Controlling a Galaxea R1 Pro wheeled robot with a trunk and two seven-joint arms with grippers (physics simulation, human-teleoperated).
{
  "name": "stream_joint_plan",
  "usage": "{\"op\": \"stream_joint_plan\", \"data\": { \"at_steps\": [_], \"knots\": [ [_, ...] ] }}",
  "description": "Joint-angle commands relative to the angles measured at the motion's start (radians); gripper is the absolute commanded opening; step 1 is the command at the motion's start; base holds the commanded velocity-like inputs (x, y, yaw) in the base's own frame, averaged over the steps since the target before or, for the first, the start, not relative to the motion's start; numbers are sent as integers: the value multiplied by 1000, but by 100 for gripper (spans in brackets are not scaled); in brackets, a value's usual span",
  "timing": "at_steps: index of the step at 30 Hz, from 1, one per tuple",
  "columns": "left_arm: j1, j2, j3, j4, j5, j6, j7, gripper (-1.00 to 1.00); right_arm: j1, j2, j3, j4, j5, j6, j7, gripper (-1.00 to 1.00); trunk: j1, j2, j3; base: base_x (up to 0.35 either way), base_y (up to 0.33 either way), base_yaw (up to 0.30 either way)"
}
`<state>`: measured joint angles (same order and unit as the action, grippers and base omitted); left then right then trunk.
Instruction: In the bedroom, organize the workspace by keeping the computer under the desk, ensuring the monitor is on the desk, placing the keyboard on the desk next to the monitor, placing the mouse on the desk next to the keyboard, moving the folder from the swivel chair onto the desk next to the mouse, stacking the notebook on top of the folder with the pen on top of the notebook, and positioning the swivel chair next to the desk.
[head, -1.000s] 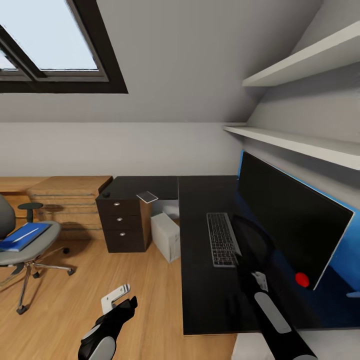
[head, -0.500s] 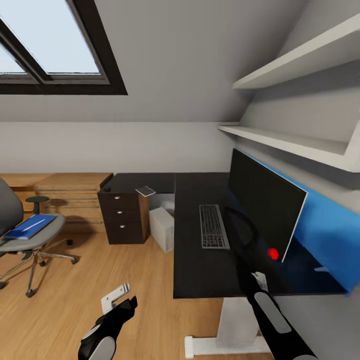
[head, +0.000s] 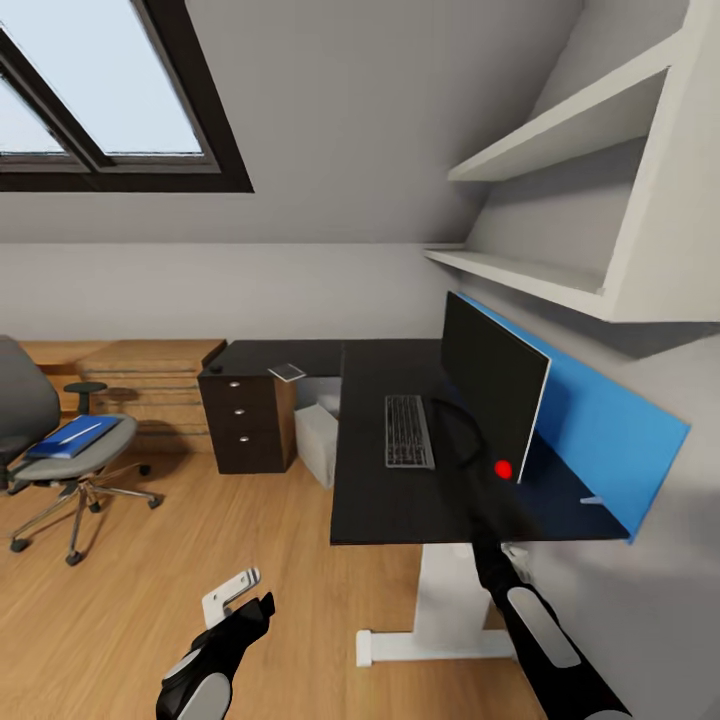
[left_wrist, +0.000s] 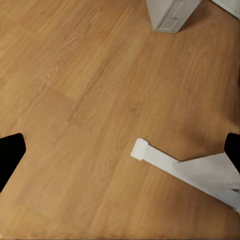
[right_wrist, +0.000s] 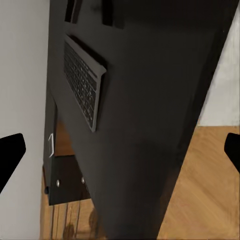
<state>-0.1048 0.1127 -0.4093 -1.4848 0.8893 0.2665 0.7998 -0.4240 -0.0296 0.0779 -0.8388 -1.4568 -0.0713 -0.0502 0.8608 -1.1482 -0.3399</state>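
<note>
Keyboard (head: 409, 431) and monitor (head: 492, 397) are seen on the counter (head: 380, 500). Folder (head: 70, 437) is seen on the swivel chair (head: 60, 455). Both pincers are spread, nothing held.

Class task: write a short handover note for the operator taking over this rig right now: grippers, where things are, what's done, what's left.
Left gripper and right gripper: both open, empty.
Monitor and keyboard sit side by side on the desk; computer stands on the floor beneath it.
Folder still lies on the swivel chair, apart from the desk; notebook is above the drawers.
Left: mouse, folder, notebook, pen, chair.
</note>
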Motion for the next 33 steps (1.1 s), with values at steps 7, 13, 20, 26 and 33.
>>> {"op": "stream_joint_plan", "data": {
  "at_steps": [7, 13, 20, 26, 33],
  "knots": [
    [-1, 1, -2, 0, 3, 3, 7, 100, -63, 0, 13, 121, -1, -2, -6, 100, -1, -1, -1, -287, -126, 0],
    [-1, 0, -2, 0, 2, 3, 8, 100, -128, 10, 14, 258, 71, -1, -6, 100, -1, -1, -1, -70, -40, 0],
    [-1, -1, -2, 0, 2, 3, 9, 100, -151, 31, 14, 303, 144, -1, -45, 100, -8, 13, 5, -7, -4, 0],
    [-1, -1, -2, 0, 3, 3, 9, 100, -153, 36, 14, 306, 152, -3, -66, 100, -31, 55, 24, 0, 0, 0],
    [-1, -1, -2, 0, 3, 3, 9, 100, -154, 61, 14, 325, 156, -11, -75, 100, -58, 104, 46, 0, 0, 0]
  ]
}}
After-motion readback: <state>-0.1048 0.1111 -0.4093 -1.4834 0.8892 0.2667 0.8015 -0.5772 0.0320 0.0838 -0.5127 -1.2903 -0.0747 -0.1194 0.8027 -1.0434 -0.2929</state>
